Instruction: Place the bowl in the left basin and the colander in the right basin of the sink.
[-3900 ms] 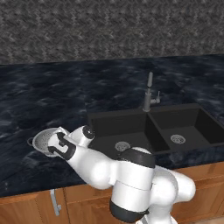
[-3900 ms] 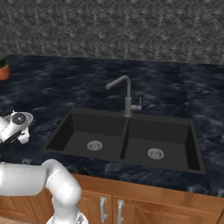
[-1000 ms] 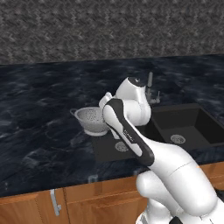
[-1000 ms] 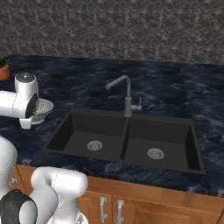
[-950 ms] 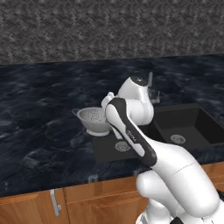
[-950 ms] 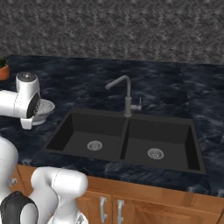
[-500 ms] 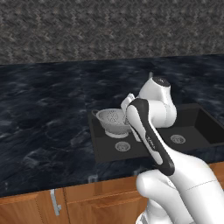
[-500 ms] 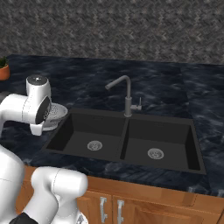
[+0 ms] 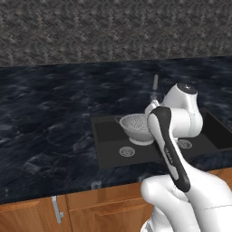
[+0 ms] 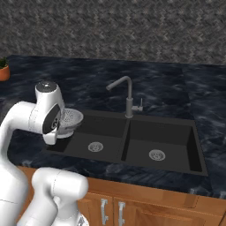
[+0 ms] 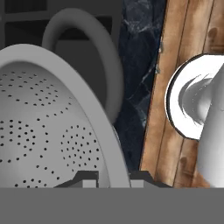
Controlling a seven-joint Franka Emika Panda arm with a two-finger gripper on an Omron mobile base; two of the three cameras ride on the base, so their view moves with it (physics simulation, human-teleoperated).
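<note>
Colander [image 9: 137, 128] held up in the air over the left basin [image 9: 111, 142] of the sink [image 10: 193, 149], upright, holes visible inside. The hand [image 11: 113, 177] is clamped on the colander's rim; in the hand view the rim runs between the two dark fingertips [image 11: 85, 177], with one loop handle [image 11: 83, 48] at 12 o'clock. In the right base view the colander [image 10: 69, 121] sits at the basin's 9 o'clock edge, partly behind the arm. Right basin [image 10: 161, 141] has only its drain. Faucet [image 10: 126, 95] at the sink's 12 o'clock. Dark marble tabletop [image 9: 45, 113] all around.
</note>
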